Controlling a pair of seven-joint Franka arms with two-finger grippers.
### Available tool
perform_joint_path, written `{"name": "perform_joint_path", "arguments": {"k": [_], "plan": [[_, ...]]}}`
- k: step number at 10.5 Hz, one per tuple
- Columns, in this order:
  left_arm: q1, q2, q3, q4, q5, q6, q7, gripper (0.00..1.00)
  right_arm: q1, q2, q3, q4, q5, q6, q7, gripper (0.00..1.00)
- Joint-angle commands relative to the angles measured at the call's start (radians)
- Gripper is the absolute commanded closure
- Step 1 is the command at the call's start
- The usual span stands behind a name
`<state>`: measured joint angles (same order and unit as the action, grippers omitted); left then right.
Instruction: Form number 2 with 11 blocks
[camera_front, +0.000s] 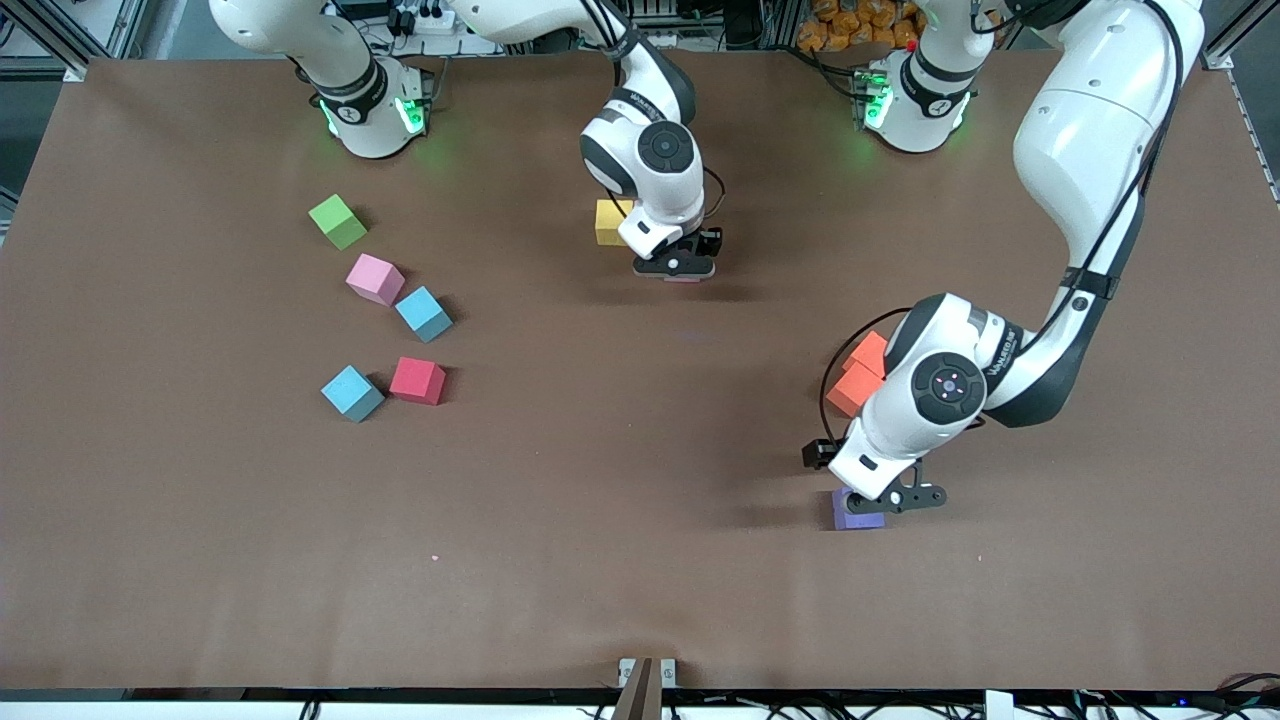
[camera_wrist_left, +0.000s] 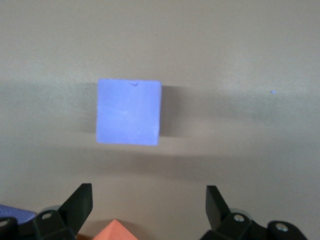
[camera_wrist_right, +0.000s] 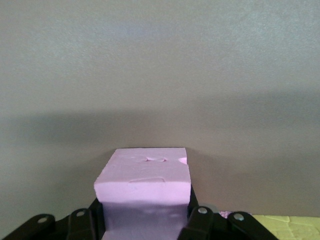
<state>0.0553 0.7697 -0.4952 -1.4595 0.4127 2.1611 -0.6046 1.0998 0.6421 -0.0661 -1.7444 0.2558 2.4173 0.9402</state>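
Right gripper is clamping a pink cube; left gripper, fingers spread, is hovering over the purple cube. Likely light foam: grip flat opposite faces.

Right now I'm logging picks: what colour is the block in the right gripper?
Pink block, clearest in the right wrist view.

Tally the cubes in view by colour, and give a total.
Green matte cube: 1
Pink matte cube: 2
Light blue matte cube: 2
Red matte cube: 1
Yellow matte cube: 1
Orange matte cube: 2
Purple matte cube: 1
Total: 10
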Motion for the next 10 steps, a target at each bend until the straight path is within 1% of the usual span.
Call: {"name": "perform_joint_path", "arguments": {"k": [1, 2, 3, 5, 7, 8, 9, 10], "plan": [[-0.008, 0.034, 0.029, 0.044, 0.026, 0.022, 0.064, 0.00, 0.005, 0.027, -0.001, 0.043, 0.014, -0.023, 0.025, 0.71], [-0.011, 0.048, 0.049, 0.050, 0.025, 0.049, 0.094, 0.00, 0.005, 0.028, -0.001, 0.043, 0.013, -0.023, 0.025, 0.71], [-0.009, 0.071, 0.053, 0.063, 0.025, 0.068, 0.098, 0.00, 0.008, 0.028, -0.001, 0.042, 0.011, -0.030, 0.023, 0.71], [-0.011, 0.124, 0.055, 0.125, 0.026, 0.072, 0.097, 0.00, 0.014, 0.034, -0.001, 0.040, 0.008, -0.049, 0.020, 0.71], [-0.018, 0.134, 0.070, 0.133, 0.026, 0.074, 0.097, 0.00, 0.015, 0.036, -0.001, 0.037, 0.007, -0.053, 0.020, 0.71], [-0.023, 0.135, 0.075, 0.133, 0.026, 0.084, 0.097, 0.00, 0.015, 0.036, -0.001, 0.039, 0.007, -0.057, 0.022, 0.67], [-0.023, 0.141, 0.082, 0.136, 0.025, 0.094, 0.098, 0.00, 0.020, 0.034, -0.001, 0.039, 0.005, -0.057, 0.028, 0.02], [-0.025, 0.155, 0.083, 0.140, 0.025, 0.109, 0.101, 0.00, 0.031, 0.034, -0.001, 0.039, 0.003, -0.058, 0.028, 0.00]]}}
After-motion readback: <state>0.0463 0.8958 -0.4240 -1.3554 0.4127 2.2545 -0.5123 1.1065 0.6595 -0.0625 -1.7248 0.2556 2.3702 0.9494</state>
